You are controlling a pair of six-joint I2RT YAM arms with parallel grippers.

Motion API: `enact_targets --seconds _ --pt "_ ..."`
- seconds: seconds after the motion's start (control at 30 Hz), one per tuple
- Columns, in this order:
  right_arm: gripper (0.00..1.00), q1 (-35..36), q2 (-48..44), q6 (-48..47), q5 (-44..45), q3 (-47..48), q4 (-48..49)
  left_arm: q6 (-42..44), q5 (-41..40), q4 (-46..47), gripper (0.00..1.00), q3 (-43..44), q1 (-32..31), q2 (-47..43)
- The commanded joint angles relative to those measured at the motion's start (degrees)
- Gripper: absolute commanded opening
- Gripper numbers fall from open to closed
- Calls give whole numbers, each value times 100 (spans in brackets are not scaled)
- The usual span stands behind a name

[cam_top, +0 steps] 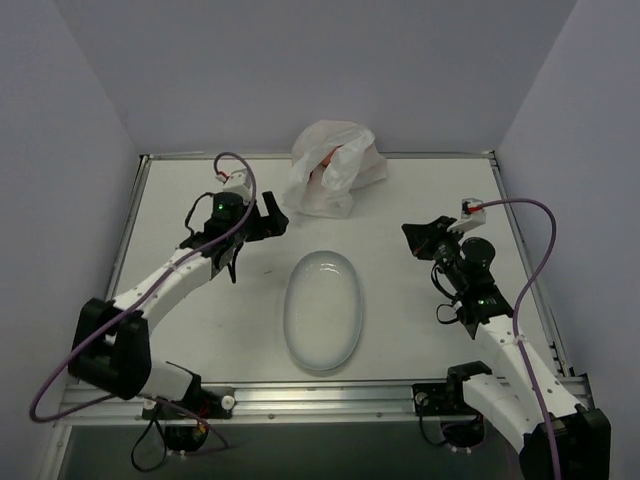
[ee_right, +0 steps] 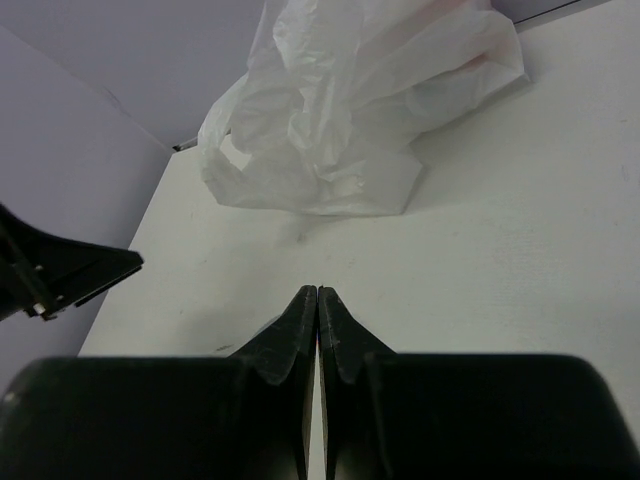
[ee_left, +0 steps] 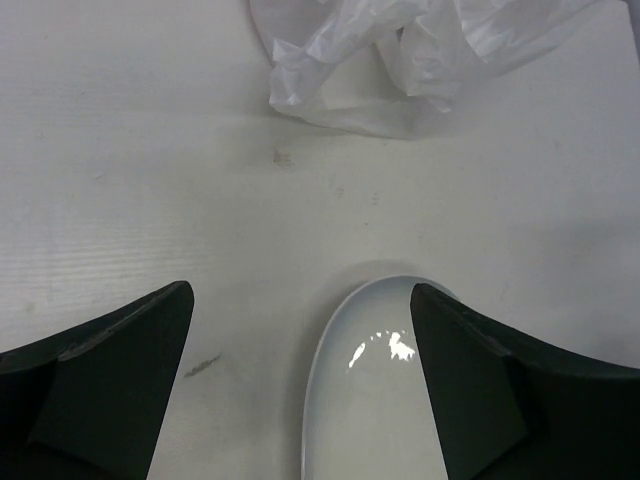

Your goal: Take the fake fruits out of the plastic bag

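At the far edge of the bench [cam_top: 200,330]: the plastic bag [cam_top: 330,172] lies crumpled at mid-width, close to the back wall, apart from both hands.
Fake fruits [cam_top: 327,163]: inside the bag. Only an orange-red patch shows through the film, and separate pieces cannot be told apart.
Left hand [ee_left: 300,300]: jaws spread wide, with nothing between them and nothing touched. It is held over the bench between bag and plate.
Right hand [ee_right: 317,297]: fingers pressed together tip to tip, with nothing pinched. It points toward the bag, with bare bench between them.
Plate [cam_top: 323,310]: white oval in the middle of the bench, nearer the arm bases than the bag.
Top view alone shows: both arms at once, the whole plate, and the orange-red colour in the bag. Left hand sits left of the bag, right hand right of the plate.
Left wrist view shows: the wide gap between the fingers, the plate's rounded end lying in that gap, the bag's lowest folds at the top edge, and small dark marks on the bench.
Right wrist view alone shows: the closed seam of the fingers, the bag from the side rising in folds with a faint pink tint near its top, and a dark finger of the other hand at the left edge.
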Motion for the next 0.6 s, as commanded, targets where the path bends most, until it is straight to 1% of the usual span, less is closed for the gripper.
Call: enact_targets --seconds 0.0,0.03,0.07,0.13,0.17,0.2,0.23,0.37,0.43,0.5,0.53,0.57 --pt "0 45 -15 -25 -154 16 201 370 -175 1026 88 748 -87 875" --pt "0 53 -24 -25 -171 16 201 431 -166 1044 88 914 -104 1095" --pt "0 53 -6 -34 -180 16 192 614 -114 1026 89 1108 -96 1550" --pt "0 71 3 -34 -198 16 201 756 -113 895 89 1714 -96 1983" --pt "0 71 3 -34 -207 16 210 931 -96 686 90 1942 -87 2368" --pt "0 80 29 -43 -233 7 236 1020 -165 570 90 2397 -87 2555" --pt "0 97 55 -34 -303 -10 323 1142 -210 421 90 2593 -104 2844" --pt "0 141 178 1 -391 -28 438 1354 -193 253 90 3384 -96 3433" --pt "0 150 248 1 -409 -37 473 1407 -131 200 88 3779 -96 3654" --pt "0 168 353 1 -418 -28 508 1451 -122 130 80 3991 -96 3953" --pt "0 185 380 1 -418 -28 517 1443 -140 86 62 4149 -87 4032" --pt "1 185 415 1 -418 -28 526 1408 -166 86 46 4185 -78 4120"
